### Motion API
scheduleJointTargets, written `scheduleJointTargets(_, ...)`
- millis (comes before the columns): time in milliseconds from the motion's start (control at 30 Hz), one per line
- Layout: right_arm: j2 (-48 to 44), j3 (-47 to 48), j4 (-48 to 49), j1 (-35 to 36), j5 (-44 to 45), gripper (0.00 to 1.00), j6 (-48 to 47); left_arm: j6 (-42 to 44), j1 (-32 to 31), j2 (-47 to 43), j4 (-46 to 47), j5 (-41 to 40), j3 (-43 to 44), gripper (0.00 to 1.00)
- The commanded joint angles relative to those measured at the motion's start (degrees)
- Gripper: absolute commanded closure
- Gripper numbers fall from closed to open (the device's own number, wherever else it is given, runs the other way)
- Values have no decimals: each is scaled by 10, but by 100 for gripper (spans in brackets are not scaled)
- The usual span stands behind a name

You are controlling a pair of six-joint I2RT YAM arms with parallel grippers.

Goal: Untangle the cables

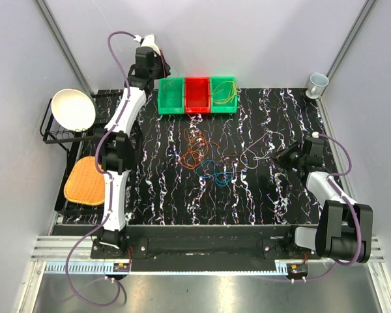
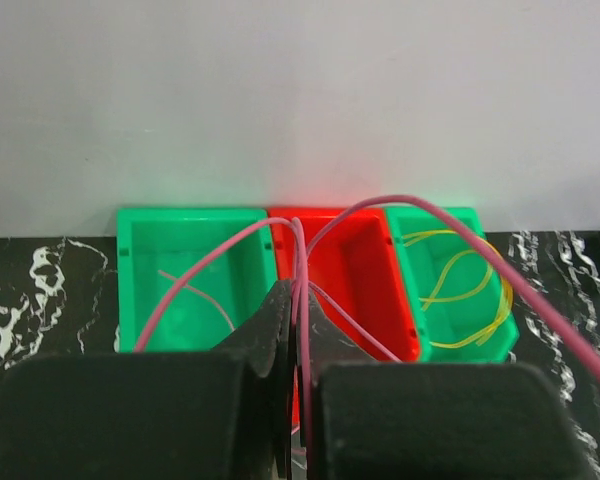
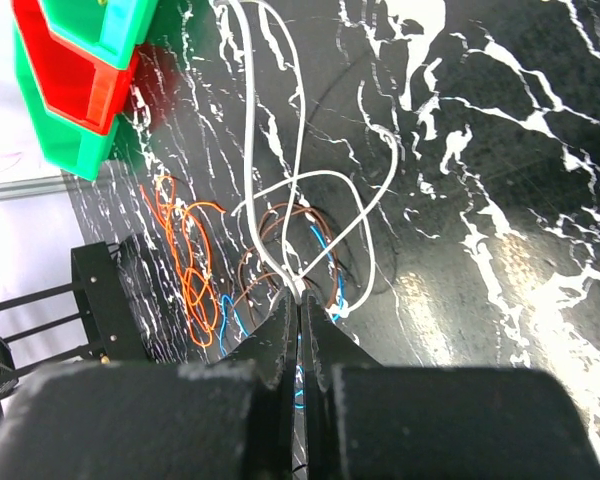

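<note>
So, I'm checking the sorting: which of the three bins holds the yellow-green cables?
The green bin at the right end of the row, next to the red bin: yellow-green cables loop inside it, none in the other two.

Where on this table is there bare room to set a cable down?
Bare: the strip between the left arm and the cable tangle; the near edge of the table below the tangle; the corner between the right-hand green bin and the cup. Crowded: the centre, where a white cable runs to the right gripper.

Right end effector [image 3: 301, 300] clamped on white cable [image 3: 252, 150].
</note>
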Motion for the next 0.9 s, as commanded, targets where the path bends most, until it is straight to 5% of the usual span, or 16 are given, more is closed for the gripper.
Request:
scheduleJointTargets(0,1,16,34,10,-18,100,4,24,-3,29,102,-34,20,100)
scheduleJointTargets(567,19,8,72,16,-38,100,14,28,-3,120,180,-78,20,97)
scheduleJointTargets(667,19,9,73,16,-39,100,14,32,-4,120,180,-79,19,77)
scheduleJointTargets(700,20,9,74,16,-39,100,15,32,-4,119,179,-79,18,57)
scheduleJointTargets(867,19,10,75,17,-39,100,15,31,-5,95,177,-76,4,25)
